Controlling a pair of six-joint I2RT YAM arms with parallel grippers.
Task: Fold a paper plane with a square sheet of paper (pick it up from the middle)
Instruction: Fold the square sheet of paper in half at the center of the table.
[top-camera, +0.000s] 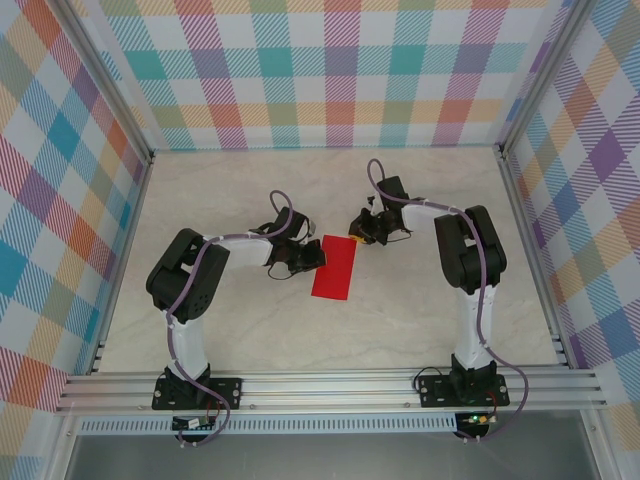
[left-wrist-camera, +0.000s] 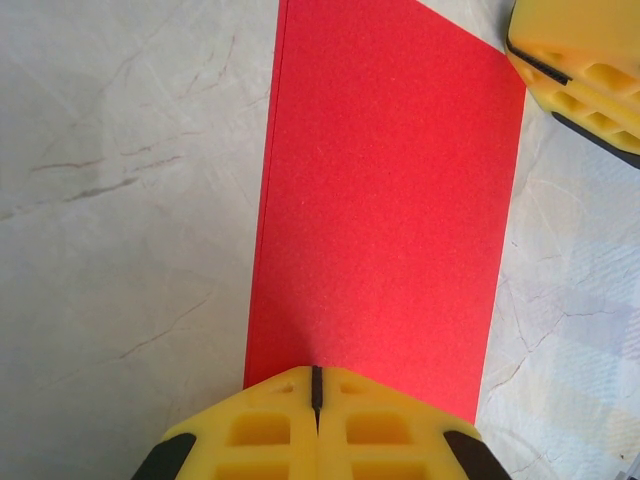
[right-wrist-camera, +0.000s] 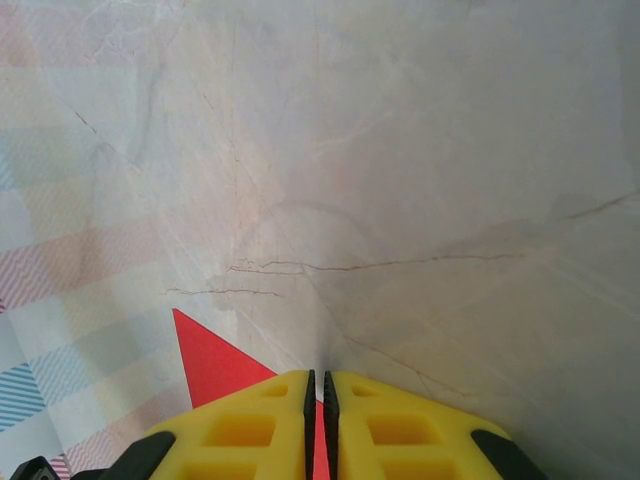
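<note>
Centre-fold stage of the task. The sheet (top-camera: 336, 272) lies flat in the middle of the tabletop (top-camera: 230, 190), between the two arms, as a narrow rectangle rather than a square. In the left wrist view a thin second edge runs along one long side (left-wrist-camera: 272, 150), so it is probably doubled over once. On that reading the first fold is made. The pointed nose and the wing folds remain, and no plane can be made out yet. The left arm (top-camera: 190, 285) rises from its base on the near rail, bends at the elbow and reaches inward and low to the sheet's left long side. The left jaws are fully closed, pad against pad, with nothing between them. Their tips sit at the sheet's edge, apparently pressing it to the tabletop, though contact cannot be confirmed. The right arm (top-camera: 465, 250) stands taller on its base, then folds forward and down to the sheet's far right corner, slightly beyond the left jaws. The right jaws are drawn to a narrow slit with red paper showing in it (right-wrist-camera: 320, 440), which indicates a pinch on that corner, and a red point of the sheet projects beside them. The yellow right fingers (left-wrist-camera: 575, 60) appear at the same corner in the left wrist view.
</note>
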